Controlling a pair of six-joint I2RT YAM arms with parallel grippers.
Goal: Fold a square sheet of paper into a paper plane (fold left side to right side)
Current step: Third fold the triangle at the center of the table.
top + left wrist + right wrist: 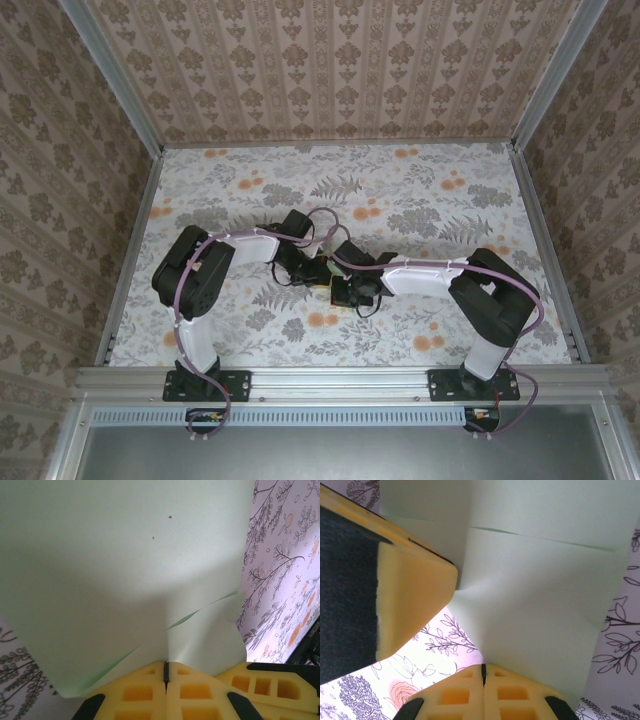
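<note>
1. Left claw [165,667] is closed, pinching the pale-green paper plane [125,570] at a spot where slanted creases meet.
2. Right claw [483,669] is closed too, pinching a lower edge of the same paper. The left claw sits just beside it, up and to the left in the right wrist view.
3. Both claws meet near the middle of the tabletop [430,190], so the paper is held between them there.
4. Progress, as I judge it: several folds are made, since overlapping flaps and creases show, but bringing the left side over onto the right looks unfinished.
5. Hard to make out: the paper's outline runs off both wrist views. The arms [420,272] hang over it from above. I cannot tell whether it rests on the tabletop or is lifted.
</note>
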